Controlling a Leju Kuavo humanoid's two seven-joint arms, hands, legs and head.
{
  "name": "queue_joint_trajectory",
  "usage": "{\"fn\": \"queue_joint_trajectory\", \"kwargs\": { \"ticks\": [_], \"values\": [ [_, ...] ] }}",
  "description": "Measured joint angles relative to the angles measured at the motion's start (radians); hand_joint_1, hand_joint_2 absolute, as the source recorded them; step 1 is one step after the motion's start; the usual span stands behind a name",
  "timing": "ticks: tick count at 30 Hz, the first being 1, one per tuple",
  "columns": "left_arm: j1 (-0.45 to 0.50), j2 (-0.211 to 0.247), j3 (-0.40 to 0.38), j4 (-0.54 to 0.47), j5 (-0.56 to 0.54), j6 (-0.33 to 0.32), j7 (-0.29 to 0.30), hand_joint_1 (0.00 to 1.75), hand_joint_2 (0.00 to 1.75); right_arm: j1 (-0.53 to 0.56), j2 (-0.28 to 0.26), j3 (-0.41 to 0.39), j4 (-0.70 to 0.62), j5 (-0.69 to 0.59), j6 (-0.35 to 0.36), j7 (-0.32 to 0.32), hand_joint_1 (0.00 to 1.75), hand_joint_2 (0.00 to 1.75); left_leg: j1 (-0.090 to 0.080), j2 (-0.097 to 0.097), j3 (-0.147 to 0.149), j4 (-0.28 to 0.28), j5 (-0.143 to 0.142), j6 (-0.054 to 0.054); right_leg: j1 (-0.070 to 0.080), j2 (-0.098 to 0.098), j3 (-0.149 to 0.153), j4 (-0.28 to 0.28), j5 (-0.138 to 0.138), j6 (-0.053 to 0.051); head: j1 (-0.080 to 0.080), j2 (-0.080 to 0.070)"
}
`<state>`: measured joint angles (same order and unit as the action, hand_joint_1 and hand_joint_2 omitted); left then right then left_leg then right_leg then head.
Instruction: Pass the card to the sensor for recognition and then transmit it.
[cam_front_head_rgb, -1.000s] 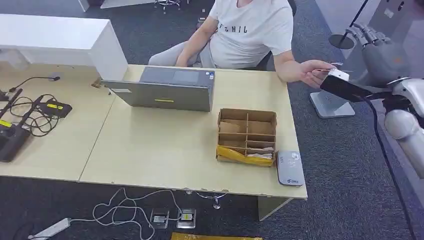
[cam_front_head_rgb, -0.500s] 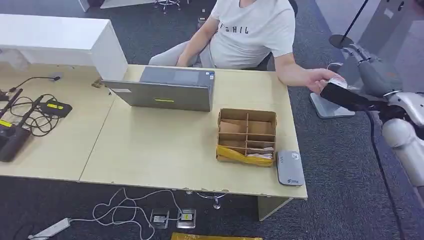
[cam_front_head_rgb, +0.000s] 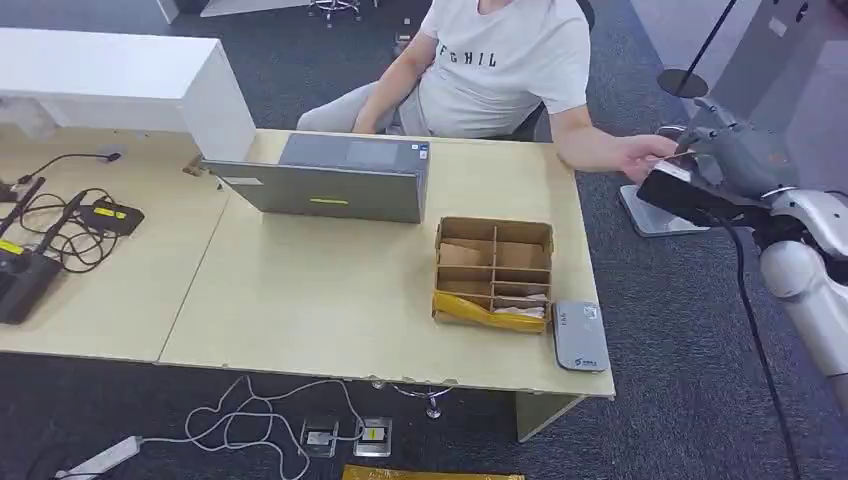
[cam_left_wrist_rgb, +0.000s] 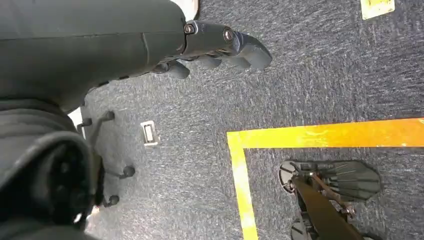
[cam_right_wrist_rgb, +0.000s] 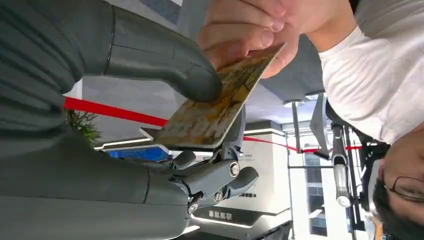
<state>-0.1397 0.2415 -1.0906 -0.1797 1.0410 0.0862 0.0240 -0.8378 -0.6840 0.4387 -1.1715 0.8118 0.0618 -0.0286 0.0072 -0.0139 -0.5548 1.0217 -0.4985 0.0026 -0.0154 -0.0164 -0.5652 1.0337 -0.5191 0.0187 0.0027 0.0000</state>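
Note:
A worn yellowish card (cam_right_wrist_rgb: 215, 112) lies between the thumb (cam_right_wrist_rgb: 165, 60) and the darker fingers (cam_right_wrist_rgb: 220, 175) of my right hand (cam_front_head_rgb: 730, 155), which is raised off the table's right end. A seated person's hand (cam_right_wrist_rgb: 250, 30) pinches the card's other end, reaching over from the table's far side (cam_front_head_rgb: 645, 155). The grey card sensor (cam_front_head_rgb: 580, 335) lies flat on the table's front right corner, well below and left of that hand. My left hand (cam_left_wrist_rgb: 220, 45) hangs over the carpet, its fingers loosely apart and holding nothing.
On the wooden table (cam_front_head_rgb: 300, 300) stand a partitioned cardboard box (cam_front_head_rgb: 493, 272) beside the sensor, a grey laptop (cam_front_head_rgb: 330, 180) behind it, and black cables and devices (cam_front_head_rgb: 60, 230) at the left. A white stand base (cam_front_head_rgb: 650, 215) sits on the floor under my right hand.
My right hand has dropped and tipped toward the person's hand, its fingers folding down from upright. The person's hand has stayed by it with the card.

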Motion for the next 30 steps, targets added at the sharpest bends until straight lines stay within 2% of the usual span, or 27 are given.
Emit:
{"fn": "queue_joint_trajectory", "kwargs": {
  "ticks": [16, 25, 30],
  "values": [
    [0.000, 0.000, -0.009, 0.002, 0.027, 0.012, 0.018, 0.00, 0.00, 0.068, 0.000, 0.008, 0.000, -0.038, -0.012, -0.030, 1.75, 1.75, 0.000, 0.000, 0.000, 0.000, 0.000, 0.000, 0.000, 0.000, 0.000, 0.000, 0.000, 0.000, 0.000, 0.000],
    [0.000, 0.000, -0.011, 0.002, 0.036, 0.016, 0.020, 0.00, 0.00, 0.230, -0.006, 0.042, -0.021, -0.142, -0.058, 0.022, 1.75, 1.75, 0.000, 0.000, 0.000, 0.000, 0.000, 0.000, 0.000, 0.000, 0.000, 0.000, 0.000, 0.000, 0.000, 0.000],
    [0.000, 0.001, -0.013, 0.002, 0.037, 0.019, 0.024, 0.00, 0.00, 0.322, -0.028, 0.048, -0.055, -0.199, -0.094, 0.049, 1.75, 1.75, 0.000, 0.000, 0.000, 0.000, 0.000, 0.000, 0.000, 0.000, 0.000, 0.000, 0.000, 0.000, 0.000, 0.000]
  ]
}}
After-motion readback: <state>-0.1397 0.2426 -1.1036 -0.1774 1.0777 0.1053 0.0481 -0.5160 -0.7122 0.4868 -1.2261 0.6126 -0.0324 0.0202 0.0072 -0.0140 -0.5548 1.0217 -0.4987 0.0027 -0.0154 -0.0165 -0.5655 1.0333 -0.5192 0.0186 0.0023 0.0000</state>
